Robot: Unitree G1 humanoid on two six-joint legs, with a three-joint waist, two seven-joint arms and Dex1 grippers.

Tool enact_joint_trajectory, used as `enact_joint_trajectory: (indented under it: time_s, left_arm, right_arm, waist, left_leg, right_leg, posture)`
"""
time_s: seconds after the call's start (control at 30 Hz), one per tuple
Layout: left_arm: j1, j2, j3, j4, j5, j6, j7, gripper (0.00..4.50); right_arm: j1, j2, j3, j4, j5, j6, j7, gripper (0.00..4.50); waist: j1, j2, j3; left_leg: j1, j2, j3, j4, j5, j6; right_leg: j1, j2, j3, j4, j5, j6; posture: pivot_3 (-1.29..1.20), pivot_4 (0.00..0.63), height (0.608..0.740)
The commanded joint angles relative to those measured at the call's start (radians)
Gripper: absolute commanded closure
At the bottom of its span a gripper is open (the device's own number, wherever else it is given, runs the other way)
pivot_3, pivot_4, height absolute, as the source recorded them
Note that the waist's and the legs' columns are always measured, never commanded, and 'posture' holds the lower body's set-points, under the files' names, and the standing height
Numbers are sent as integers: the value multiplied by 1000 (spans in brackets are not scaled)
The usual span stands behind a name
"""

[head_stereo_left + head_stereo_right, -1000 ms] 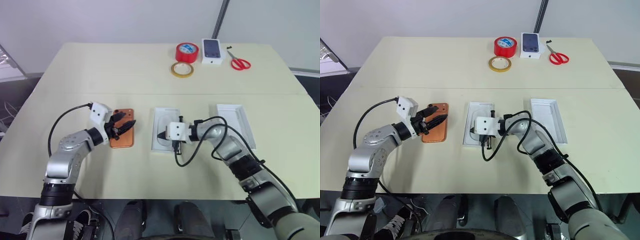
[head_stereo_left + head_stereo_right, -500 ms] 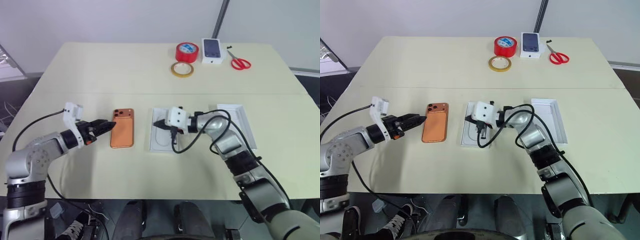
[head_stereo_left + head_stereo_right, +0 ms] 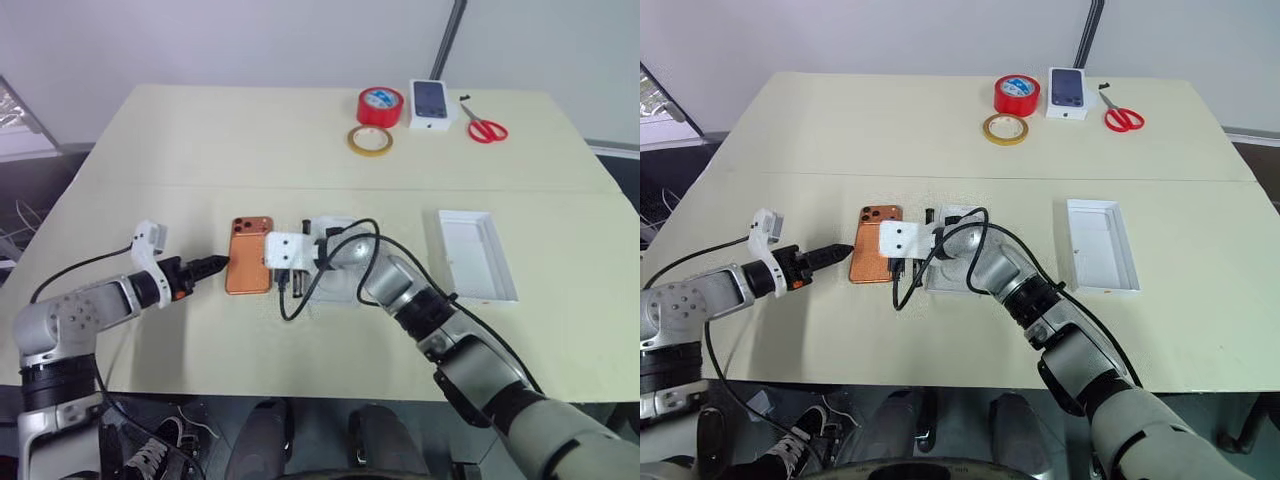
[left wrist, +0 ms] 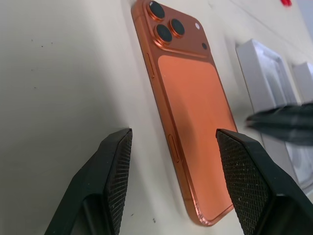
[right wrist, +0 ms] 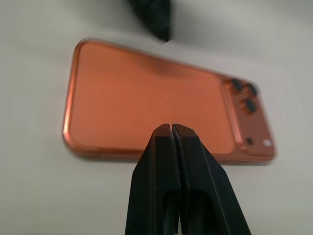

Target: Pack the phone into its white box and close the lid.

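Note:
The orange phone (image 3: pixel 248 258) lies back up on the table, its camera cluster at the far end. My left gripper (image 3: pixel 214 266) is low beside the phone's left edge. It is open, and in the left wrist view its fingers (image 4: pixel 119 161) stand apart with the phone (image 4: pixel 190 98) just ahead, untouched. My right gripper (image 3: pixel 270 264) is shut, and its tips (image 5: pixel 171 128) are at the phone's right edge. A shallow white tray (image 3: pixel 475 252) lies open side up to the right. Whether it is the white box or the lid I cannot tell.
A white insert with an oval recess (image 3: pixel 335 222) lies just right of the phone, partly under my right arm. At the far edge are a red tape roll (image 3: pixel 381 103), a yellowish tape ring (image 3: pixel 370 140), a small white box with a dark phone picture (image 3: pixel 432 103) and red scissors (image 3: pixel 486 130).
My right gripper swung left from over the insert to the phone's right edge. My left gripper drew back off the phone to its left side, sank and rolled.

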Motion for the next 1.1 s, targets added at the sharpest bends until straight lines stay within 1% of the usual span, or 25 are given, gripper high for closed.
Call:
enact_joint_trajectory:
  time_s: [0.03, 0.13, 0.33, 0.5, 0.6, 0.7, 0.77, 0.83, 0.97, 1.03, 1.1]
  left_arm:
    - [-9, -34, -18, 15, -8, 54, 39, 1634]
    - [-10, -48, -30, 5, 15, 15, 53, 1634]
    - [-27, -79, -39, 7, -9, 83, 80, 1634]
    - [-43, -107, -55, 13, -1, 94, 96, 1634]
    - [-74, -126, -30, 49, -23, 199, 124, 1634]
    - [-89, -142, -42, 42, -26, 213, 117, 1634]
    - [-140, -166, -23, 87, -41, 293, 127, 1634]
    - [-173, -193, -6, 90, -44, 315, 140, 1634]
    - [-202, -217, 27, 78, -41, 353, 149, 1634]
    - [-190, -207, 25, 71, -15, 317, 157, 1634]
    - [-183, -199, 45, 74, -20, 309, 149, 1634]
  right_arm:
    - [-45, -17, 13, -1, -40, -4, 12, 4433]
    - [-55, -30, 9, -2, -49, 3, 19, 4433]
    - [-75, -38, -3, 3, -59, 54, 27, 4433]
    - [-47, -4, 12, 30, -55, 65, 13, 4433]
    - [-41, 6, 18, 53, -61, 54, 0, 4433]
    - [-39, 21, 12, 67, -55, 58, -11, 4433]
    - [-36, 19, 19, 61, -62, 55, -8, 4433]
    - [-34, 14, 23, 58, -68, 51, -6, 4433]
    - [-28, 13, 19, 53, -70, 56, -4, 4433]
    - [-24, 8, 18, 49, -71, 56, -5, 4433]
    - [-21, 5, 15, 46, -70, 60, -5, 4433]
  waist:
    - [0, 0, 0]
    - [0, 0, 0]
    - [-1, 0, 0]
    - [-1, 0, -1]
    - [1, 0, -2]
    - [-2, 0, -3]
    - [1, 0, -4]
    - [1, 0, -4]
    - [-3, 0, -4]
    - [-5, 0, -4]
    - [-6, 0, -4]
  left_leg:
    - [0, 0, 0, 0, 0, 0]
    - [0, 0, 0, 0, 0, 0]
    - [0, 0, -1, 0, 0, -1]
    - [0, -1, -1, 0, 0, -1]
    - [1, -1, -1, 0, 0, -1]
    - [3, -2, -1, -1, 0, -1]
    - [4, -2, -1, -2, 0, -1]
    - [5, -2, -1, -3, 1, -1]
    - [5, -2, -1, -4, 1, -2]
    - [5, -2, -1, -5, 2, -3]
    - [5, -2, -1, -7, 3, -5]
  right_leg:
    - [0, 0, 0, 0, 0, 0]
    - [0, 0, 0, 0, 0, 0]
    - [0, 0, 0, 0, 0, 0]
    - [0, 0, 0, 0, 0, 0]
    - [1, 0, -1, 0, 0, 0]
    - [2, -1, 0, 0, 0, 0]
    - [2, -1, 0, -1, 0, 0]
    - [4, -1, -1, -1, 0, 0]
    - [4, -1, 0, -1, 0, 0]
    - [4, 0, 0, -1, 0, 0]
    - [4, 0, 0, -1, 0, 0]
  posture:
    - [0, 150, 740]
    - [0, 150, 740]
    - [0, 150, 740]
    - [0, 150, 740]
    - [0, 150, 740]
    - [0, 150, 740]
    - [0, 150, 740]
    - [0, 150, 740]
    - [0, 150, 740]
    - [0, 150, 740]
    - [0, 150, 740]
